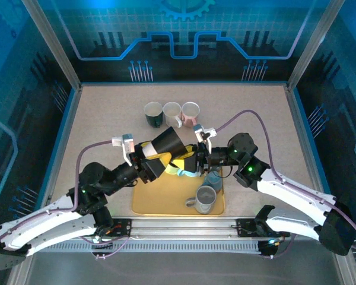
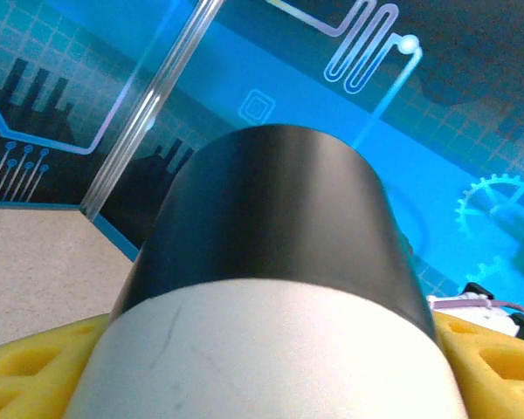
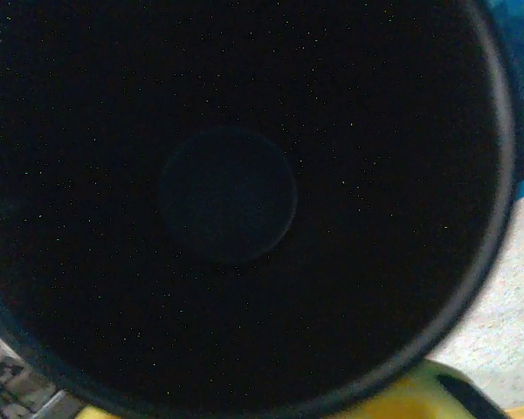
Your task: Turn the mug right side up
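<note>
The left gripper [image 1: 163, 159] had its yellow fingers [image 2: 35, 371] clamped on either side of the black mug [image 1: 168, 144]. It held the mug in the air over the back edge of the yellow tray [image 1: 166, 205]. The mug was tilted on its side, black at one end and white at the other. The right gripper [image 1: 194, 159] sat just beside it with its jaws closed, and the right wrist camera looked straight into the mug's dark inside. Whether those jaws pinched the mug could not be told. A blue mug [image 1: 213, 179] and a grey mug [image 1: 205, 199] stood on the tray. Three more mugs [image 1: 172, 113] stood in a row behind it.
</note>
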You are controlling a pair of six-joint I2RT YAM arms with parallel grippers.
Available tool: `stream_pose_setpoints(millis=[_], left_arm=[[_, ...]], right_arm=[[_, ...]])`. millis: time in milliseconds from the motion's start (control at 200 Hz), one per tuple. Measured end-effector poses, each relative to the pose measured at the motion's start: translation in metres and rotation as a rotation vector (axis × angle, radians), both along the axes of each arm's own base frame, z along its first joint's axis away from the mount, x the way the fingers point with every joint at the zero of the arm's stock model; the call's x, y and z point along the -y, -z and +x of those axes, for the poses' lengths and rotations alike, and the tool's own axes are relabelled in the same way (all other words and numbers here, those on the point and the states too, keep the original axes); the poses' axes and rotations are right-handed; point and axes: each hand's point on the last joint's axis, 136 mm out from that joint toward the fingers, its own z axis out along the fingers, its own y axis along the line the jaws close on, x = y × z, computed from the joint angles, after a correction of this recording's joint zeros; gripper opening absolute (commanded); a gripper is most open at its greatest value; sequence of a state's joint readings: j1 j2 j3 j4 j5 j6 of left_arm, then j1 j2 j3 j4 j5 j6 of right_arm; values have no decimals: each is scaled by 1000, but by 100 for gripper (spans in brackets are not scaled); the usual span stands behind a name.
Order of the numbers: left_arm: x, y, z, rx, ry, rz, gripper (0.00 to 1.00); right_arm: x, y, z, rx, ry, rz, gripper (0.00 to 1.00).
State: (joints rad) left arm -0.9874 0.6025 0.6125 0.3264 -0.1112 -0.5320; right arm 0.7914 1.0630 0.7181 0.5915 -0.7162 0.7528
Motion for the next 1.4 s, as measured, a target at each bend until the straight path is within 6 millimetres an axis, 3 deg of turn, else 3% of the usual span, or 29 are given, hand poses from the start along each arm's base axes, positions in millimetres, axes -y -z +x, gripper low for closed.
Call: stream_pose_setpoints(millis=[75,195,455,565,730,880,1090,1225,1400], left_arm=[[0,-1,0,-6,4,-8,65],[0,0,0,-10,5,-2,99],[-13,3,5,-15,-77,105,99],[-22,0,12,-31,-148,215,99],[-21,4,25,-42,-209,436,99],[-16,40,34,-53,-213,646,99],[-19,66,33,-21,-209,757,99],[-21,79,32,-2,-201,795,99],[-22,82,31,13,-199,809,99]], right_arm=[[0,-1,0,-5,1,5,0],[1,1,1,-16,10,-5,0],[23,18,15,-63,141,-149,0],[46,12,47,-38,345,-262,0],[94,20,116,1,715,-523,0],[136,69,171,9,922,-840,0],[188,139,219,-66,1051,-1127,0],[198,178,244,-52,1064,-1265,0],[192,223,268,-61,1009,-1380,0]])
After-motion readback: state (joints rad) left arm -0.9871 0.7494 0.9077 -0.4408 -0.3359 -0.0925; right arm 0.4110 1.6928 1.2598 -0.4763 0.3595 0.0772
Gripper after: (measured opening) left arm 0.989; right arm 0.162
